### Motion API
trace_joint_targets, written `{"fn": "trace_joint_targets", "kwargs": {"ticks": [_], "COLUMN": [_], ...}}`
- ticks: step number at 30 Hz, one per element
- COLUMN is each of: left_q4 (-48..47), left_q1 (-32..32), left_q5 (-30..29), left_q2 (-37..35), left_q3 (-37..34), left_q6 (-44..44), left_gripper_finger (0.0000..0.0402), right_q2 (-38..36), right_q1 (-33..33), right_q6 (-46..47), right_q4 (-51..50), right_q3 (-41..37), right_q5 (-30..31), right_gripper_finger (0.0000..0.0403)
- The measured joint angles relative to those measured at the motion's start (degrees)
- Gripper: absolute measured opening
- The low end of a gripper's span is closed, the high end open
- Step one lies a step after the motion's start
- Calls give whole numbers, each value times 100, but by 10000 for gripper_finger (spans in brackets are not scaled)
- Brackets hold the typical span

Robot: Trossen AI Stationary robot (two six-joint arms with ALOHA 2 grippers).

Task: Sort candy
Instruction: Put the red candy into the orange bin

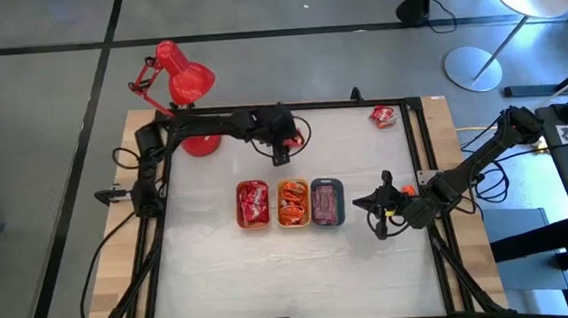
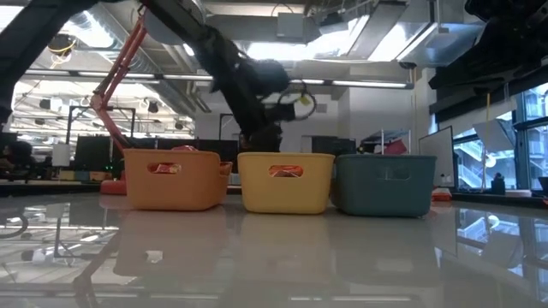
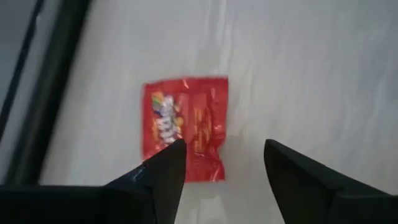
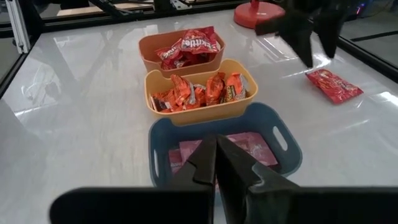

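Note:
A red candy packet (image 3: 185, 127) lies flat on the white table; the right wrist view shows it too (image 4: 333, 85). My left gripper (image 3: 224, 155) hangs open just above it, at the far middle of the table (image 1: 281, 151), touching nothing. Three trays stand in a row mid-table: orange (image 1: 253, 203) with red sweets, yellow (image 1: 293, 202) with orange-red sweets, grey-blue (image 1: 328, 201) with pink wrappers. My right gripper (image 4: 216, 163) is shut and empty, to the right of the grey-blue tray (image 4: 283, 146) in the high view (image 1: 378, 213).
Another red packet (image 1: 383, 117) lies near the table's far right corner. A red desk lamp (image 1: 183, 81) stands at the far left corner. Black frame rails (image 1: 420, 169) run along the table's edges. Bare table shows in front of the trays (image 1: 292, 269).

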Motion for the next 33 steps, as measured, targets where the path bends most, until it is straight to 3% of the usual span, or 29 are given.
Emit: {"fn": "trace_joint_targets", "kwargs": {"ticks": [13,16,21,23,33], "left_q4": [182,173,110,36,-708], "left_q1": [58,70,6,-32,-419], "left_q5": [-197,-188,-275,-295,-986], "left_q2": [654,646,622,597,44], "left_q3": [4,4,4,4,-9], "left_q6": [431,378,347,278,-27], "left_gripper_finger": [196,162,43,13,1], "right_q2": [0,0,-1,-1,0], "right_q1": [0,0,0,0,0], "right_q6": [138,164,181,181,179], "right_q4": [13,15,13,13,-7], "right_q3": [0,0,0,0,0], "right_q5": [-48,-48,-48,-50,-48], "right_gripper_finger": [12,12,12,12,12]}}
